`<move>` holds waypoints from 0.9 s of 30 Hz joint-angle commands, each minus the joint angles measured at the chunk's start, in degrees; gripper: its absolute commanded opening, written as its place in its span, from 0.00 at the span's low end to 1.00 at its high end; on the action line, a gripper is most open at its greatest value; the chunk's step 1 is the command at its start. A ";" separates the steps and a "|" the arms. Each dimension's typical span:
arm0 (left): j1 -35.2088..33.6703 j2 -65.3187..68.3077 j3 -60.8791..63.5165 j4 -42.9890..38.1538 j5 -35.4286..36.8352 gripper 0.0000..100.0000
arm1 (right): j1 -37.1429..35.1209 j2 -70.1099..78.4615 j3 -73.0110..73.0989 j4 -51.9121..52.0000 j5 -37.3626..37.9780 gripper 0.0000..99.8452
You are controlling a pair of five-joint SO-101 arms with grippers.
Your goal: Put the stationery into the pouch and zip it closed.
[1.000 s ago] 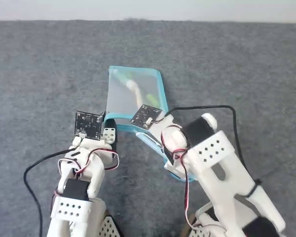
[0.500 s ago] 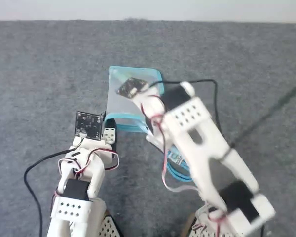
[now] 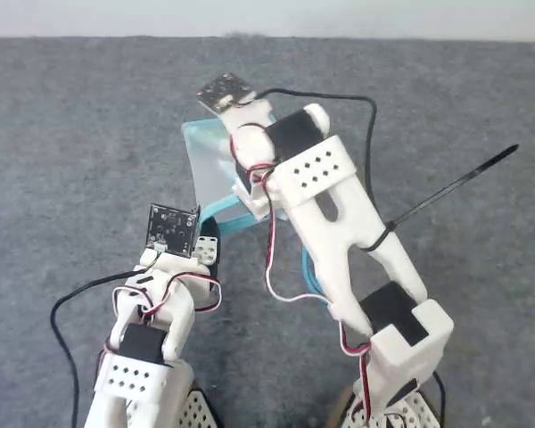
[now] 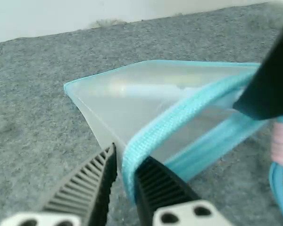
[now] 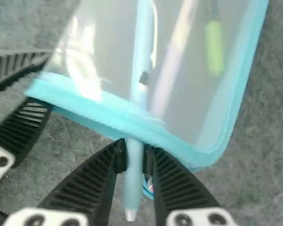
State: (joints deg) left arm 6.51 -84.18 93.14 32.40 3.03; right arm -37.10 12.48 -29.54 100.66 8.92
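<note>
Viewing from the right wrist, the right gripper has its fingers clenched on a light blue pen. The pen's far length shows through the translucent pouch, beyond the teal zipper band. A green item and a pale stick-shaped item also lie inside. The left wrist view shows the left gripper with its fingers pinched on the zipper band at the pouch's near corner, that edge raised off the grey counter. In the high view the right arm lies across the pouch, hiding its own fingers and most of the contents. A black cable tie projects from that arm.
</note>
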 commanded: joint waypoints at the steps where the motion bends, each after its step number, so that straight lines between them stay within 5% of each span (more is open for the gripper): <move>1: 1.58 -0.70 -0.66 -1.85 -1.23 0.01 | -2.07 -1.36 -5.19 1.89 -0.70 0.18; 11: 0.53 -0.79 -0.84 -1.85 -1.23 0.01 | 2.86 -10.86 -4.40 1.98 -0.70 0.24; 18: -8.09 -0.88 -2.86 -1.93 2.90 0.01 | 8.40 -20.70 15.82 -1.01 2.81 0.24; 27: -3.78 -0.62 -2.51 -1.58 0.35 0.01 | -0.57 -33.80 36.57 -12.18 5.36 0.24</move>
State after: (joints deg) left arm 2.46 -84.18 93.23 31.34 3.82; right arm -34.99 -13.89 4.22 91.87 13.32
